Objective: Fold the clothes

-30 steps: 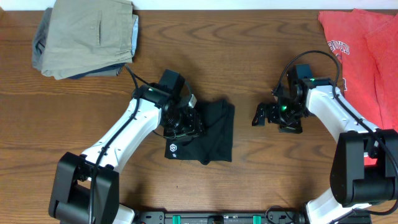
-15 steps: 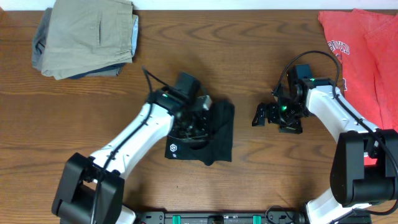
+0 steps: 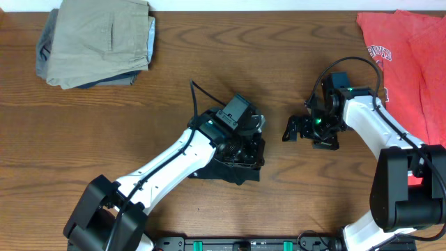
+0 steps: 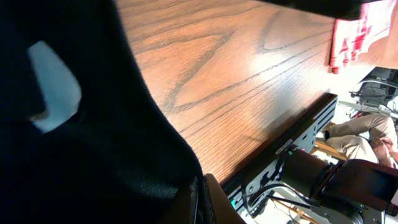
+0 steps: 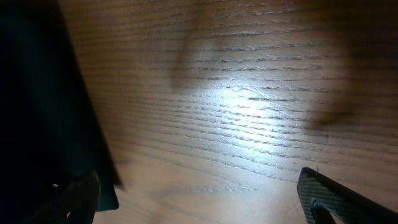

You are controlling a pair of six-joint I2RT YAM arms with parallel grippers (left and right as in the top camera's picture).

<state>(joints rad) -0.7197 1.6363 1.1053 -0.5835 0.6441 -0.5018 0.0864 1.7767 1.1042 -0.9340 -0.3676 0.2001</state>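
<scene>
A wooden table (image 3: 209, 63) seen from above. A crumpled black shirt (image 3: 240, 171) lies near the table's middle, toward its front edge. The left gripper (image 3: 244, 145) is raised above the shirt, hiding most of it. The left wrist camera is partly filled with dark fabric and a white label (image 4: 55, 87), and it is impossible to tell how the fingers stand. The right gripper (image 3: 291, 129) is right of the table's middle, apart from the shirt, its fingertips (image 5: 326, 193) spread wide over bare wood, holding nothing. Folded khaki trousers (image 3: 97, 42) lie at the table's far left corner, and a red printed T-shirt (image 3: 408, 49) at its far right corner.
</scene>
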